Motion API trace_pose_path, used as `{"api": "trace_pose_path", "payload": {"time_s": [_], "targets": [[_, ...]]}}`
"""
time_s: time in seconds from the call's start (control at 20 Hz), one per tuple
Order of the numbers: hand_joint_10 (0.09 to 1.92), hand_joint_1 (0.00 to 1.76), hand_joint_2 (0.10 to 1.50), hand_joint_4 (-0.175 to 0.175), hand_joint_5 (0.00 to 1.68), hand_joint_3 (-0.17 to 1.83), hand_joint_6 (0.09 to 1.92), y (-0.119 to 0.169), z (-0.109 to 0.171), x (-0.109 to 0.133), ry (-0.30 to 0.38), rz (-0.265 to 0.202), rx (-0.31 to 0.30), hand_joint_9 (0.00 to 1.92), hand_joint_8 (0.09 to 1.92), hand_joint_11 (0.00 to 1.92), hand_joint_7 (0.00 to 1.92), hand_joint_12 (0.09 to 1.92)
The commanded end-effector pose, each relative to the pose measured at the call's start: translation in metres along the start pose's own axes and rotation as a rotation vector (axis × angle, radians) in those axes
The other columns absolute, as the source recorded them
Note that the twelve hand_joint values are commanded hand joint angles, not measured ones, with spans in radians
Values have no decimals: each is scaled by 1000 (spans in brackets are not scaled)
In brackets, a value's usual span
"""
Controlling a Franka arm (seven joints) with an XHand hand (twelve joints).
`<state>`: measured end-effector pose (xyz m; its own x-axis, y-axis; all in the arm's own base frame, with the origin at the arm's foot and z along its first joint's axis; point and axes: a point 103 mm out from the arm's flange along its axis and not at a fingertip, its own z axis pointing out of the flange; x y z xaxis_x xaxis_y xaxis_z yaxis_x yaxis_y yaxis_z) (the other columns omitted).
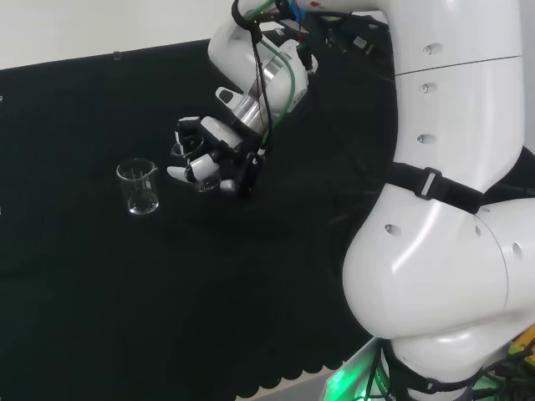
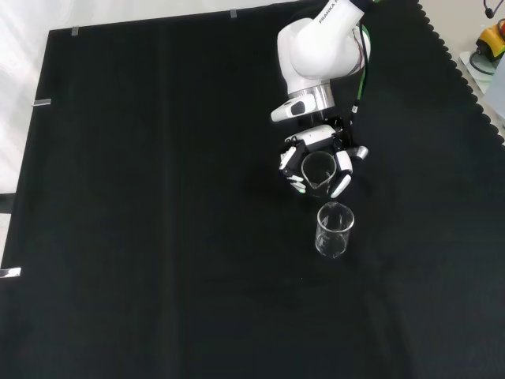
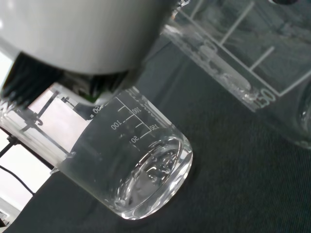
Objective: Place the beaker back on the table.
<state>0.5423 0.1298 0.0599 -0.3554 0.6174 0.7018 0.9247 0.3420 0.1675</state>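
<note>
Two clear glass beakers are in view. One beaker [image 2: 318, 170] sits inside the curled fingers of my black and white hand [image 2: 341, 167], low over the cloth. I cannot tell whether its base touches the cloth. In the head view the hand [image 1: 207, 159] is right of the second beaker [image 1: 138, 186], with the held beaker's rim [image 1: 180, 150] among the fingers. The second beaker [image 2: 334, 229] stands upright and free, just in front of the hand in the front view. Close up in the wrist view are the standing beaker [image 3: 141, 165] and the held beaker's wall [image 3: 243, 53].
Black cloth [image 2: 158, 237] covers the whole bench, with bare room to the left in the front view. The arm's white links [image 1: 451, 209] rise at the right of the head view. The cloth's scalloped edge [image 2: 465, 71] runs down the right side of the front view.
</note>
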Motion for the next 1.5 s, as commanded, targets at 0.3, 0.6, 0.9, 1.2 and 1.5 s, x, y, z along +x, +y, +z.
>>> {"api": "trace_pose_path", "payload": {"time_s": [0.3,0.6,0.9,1.2,1.5], "targets": [[719,1299,522,-175,765,907,1920,2,1,-5,27,-9,48,1796,1763,1510,1504,638],[680,1300,522,-175,762,908,1920,-1,3,-8,25,-4,65,1792,1733,1501,1504,634],[633,1297,521,-175,756,911,1920,-2,3,-8,5,-5,67,1603,1506,1388,1470,621],[636,1297,521,-175,754,911,1920,-4,5,-10,3,-1,34,1587,1485,1374,1466,626],[637,1296,520,-175,752,912,1920,-3,7,-11,-2,3,26,1571,1461,1360,1458,637]]}}
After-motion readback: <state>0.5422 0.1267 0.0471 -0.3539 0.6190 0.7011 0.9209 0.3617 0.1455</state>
